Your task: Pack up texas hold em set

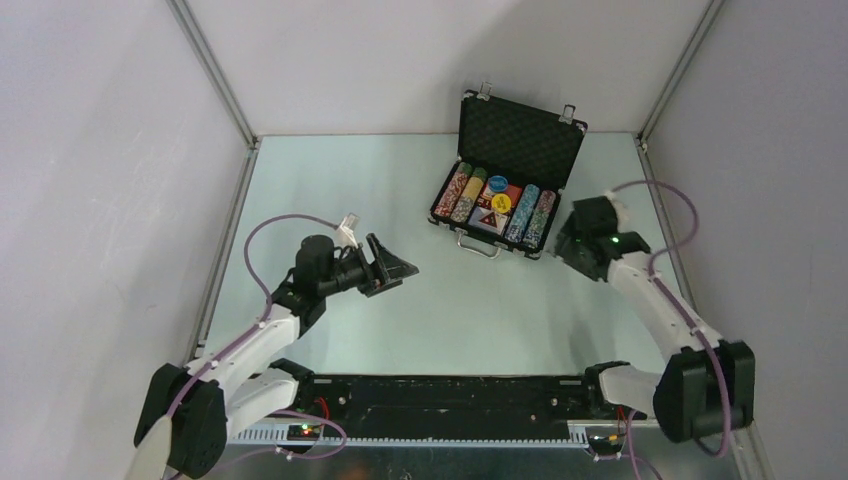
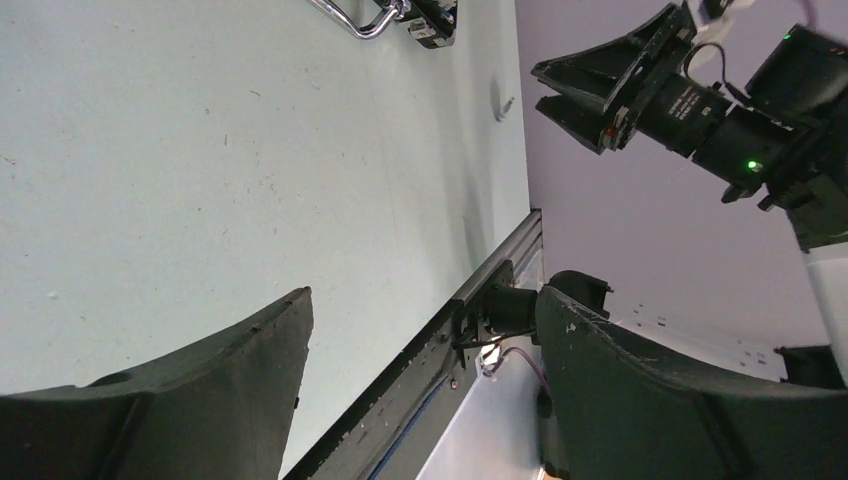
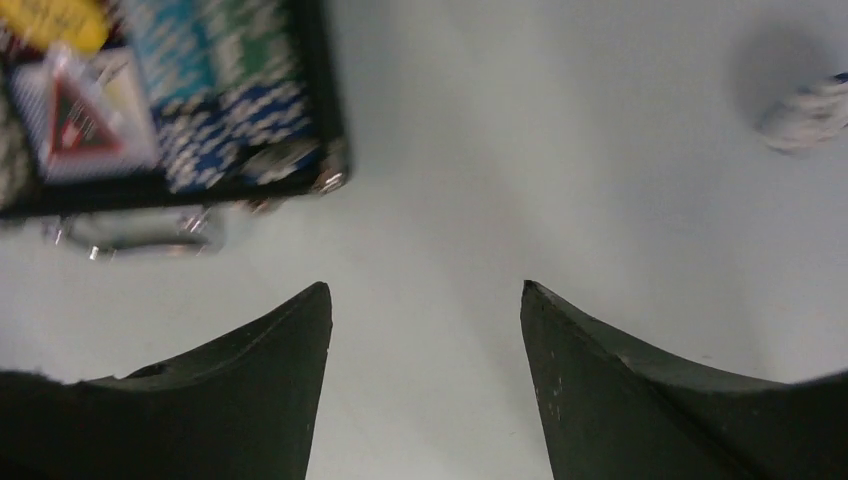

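Observation:
The black briefcase lies open at the back of the table with its lid upright. Inside are rows of poker chips, a blue disc, a yellow disc and a triangular piece. Its silver handle faces the arms. My right gripper is open and empty just right of the case's near right corner. The right wrist view shows the gripper over bare table, with the case and handle at upper left. My left gripper is open, empty and well left of the case.
The left wrist view shows my left gripper above the table top, the near edge rail beyond it, with the handle at the top and the right gripper opposite. A blurred white object shows at the right wrist view's upper right. Walls enclose the table.

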`<state>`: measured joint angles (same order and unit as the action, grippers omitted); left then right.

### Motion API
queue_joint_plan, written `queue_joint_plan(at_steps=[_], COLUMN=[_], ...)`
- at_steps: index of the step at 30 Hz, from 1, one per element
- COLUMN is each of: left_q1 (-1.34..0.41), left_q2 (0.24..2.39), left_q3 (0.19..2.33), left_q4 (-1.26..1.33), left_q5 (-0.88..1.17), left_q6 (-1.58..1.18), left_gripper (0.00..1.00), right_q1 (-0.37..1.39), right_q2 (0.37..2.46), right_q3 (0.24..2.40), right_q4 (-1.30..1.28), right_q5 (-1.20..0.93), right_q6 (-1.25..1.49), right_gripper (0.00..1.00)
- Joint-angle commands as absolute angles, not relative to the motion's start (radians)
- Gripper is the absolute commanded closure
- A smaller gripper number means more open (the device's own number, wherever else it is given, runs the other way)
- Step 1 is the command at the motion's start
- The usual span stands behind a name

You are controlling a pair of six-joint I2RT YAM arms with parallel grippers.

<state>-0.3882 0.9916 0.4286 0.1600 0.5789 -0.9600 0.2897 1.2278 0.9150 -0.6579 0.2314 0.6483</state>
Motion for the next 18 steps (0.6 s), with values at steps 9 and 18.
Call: queue_joint_plan(at_steps=[9,18], left_q1=[-0.398,-0.429], left_q2=[0.985,0.946], left_q3=[0.526,0.566], left_q4=[0.067,-0.036], left_q5=[0.561,0.478], left_q6=[-0.915,-0.908], left_gripper=[0.14,0.14], right_q1=[-0.184,-0.391], right_q2=[1.153,1.335], right_q3=[0.811,0.796], right_q4=[-0.612,-0.499], right_q5=[0.305,0.292], right_q6=[0.687,0.676], right_gripper=[0.11,0.11])
